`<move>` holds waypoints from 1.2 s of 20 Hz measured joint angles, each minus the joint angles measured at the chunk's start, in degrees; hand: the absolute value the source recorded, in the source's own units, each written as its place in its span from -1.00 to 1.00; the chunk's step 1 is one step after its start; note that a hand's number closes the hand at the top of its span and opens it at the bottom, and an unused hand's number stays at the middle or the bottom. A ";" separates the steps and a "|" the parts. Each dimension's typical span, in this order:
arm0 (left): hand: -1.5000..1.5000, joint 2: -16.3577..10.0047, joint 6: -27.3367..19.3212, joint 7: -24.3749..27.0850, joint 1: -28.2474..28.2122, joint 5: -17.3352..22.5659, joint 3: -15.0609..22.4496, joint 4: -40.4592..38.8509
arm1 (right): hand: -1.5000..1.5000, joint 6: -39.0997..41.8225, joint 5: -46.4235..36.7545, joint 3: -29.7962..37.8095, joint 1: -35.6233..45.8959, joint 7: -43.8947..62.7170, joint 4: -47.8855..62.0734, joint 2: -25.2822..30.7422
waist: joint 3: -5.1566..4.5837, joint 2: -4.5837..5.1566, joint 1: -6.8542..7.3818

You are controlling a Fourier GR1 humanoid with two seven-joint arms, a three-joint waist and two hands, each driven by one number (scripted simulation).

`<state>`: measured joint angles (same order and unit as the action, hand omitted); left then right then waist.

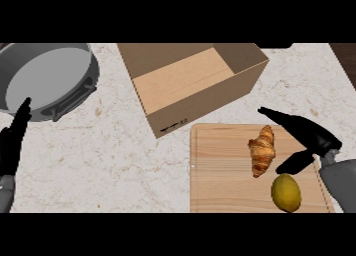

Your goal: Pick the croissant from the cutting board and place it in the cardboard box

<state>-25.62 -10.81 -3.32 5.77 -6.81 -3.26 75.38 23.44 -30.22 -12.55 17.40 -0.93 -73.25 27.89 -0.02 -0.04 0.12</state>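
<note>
Right hand (314, 137) sat open over the right edge of the cutting board (218, 190), with straight fingers pointing toward 10 o'clock and the thumb angled down toward 8 o'clock. It held nothing. At 9 o'clock from that hand, just beside it, the croissant (263, 150) lay on the board, long axis running roughly 12 to 6. The thumb tip was close to its lower end; contact could not be told. At 6 o'clock from the croissant, near it, a yellow fruit (286, 192) rested on the same board, by the grey forearm. At 11 o'clock from the croissant stood the cardboard box (210, 107), open at the top, turned at an angle, with its near corner close to the board's top-left corner. Beyond the box, at 9 o'clock, a grey pot (48, 77) sat on the marble counter (100, 160). Left hand (7, 145) rested open at the view's left edge, fingers up, tips overlapping the pot's near rim in the view.
</note>
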 measured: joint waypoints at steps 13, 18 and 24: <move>0.00 2.47 2.14 0.64 -1.13 -3.04 -3.10 0.71 | -1.00 6.37 -5.33 0.72 -3.36 6.04 -9.22 -4.68 | -0.01 -0.04 -0.01; 0.00 2.62 3.12 0.49 -0.08 -3.88 -4.07 0.32 | -1.00 5.17 -9.35 0.08 -1.09 8.07 -3.97 -8.38 | -0.02 0.01 0.11; 0.00 3.42 3.64 -0.22 0.29 -4.50 -4.54 0.83 | 1.00 -4.49 -15.86 -0.33 -0.33 5.11 0.76 -10.60 | -0.11 -0.09 0.16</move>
<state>-22.19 -7.17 -3.54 6.06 -11.31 -7.80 76.21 18.95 -46.08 -12.88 17.07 4.18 -72.49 17.29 -0.13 -0.13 0.28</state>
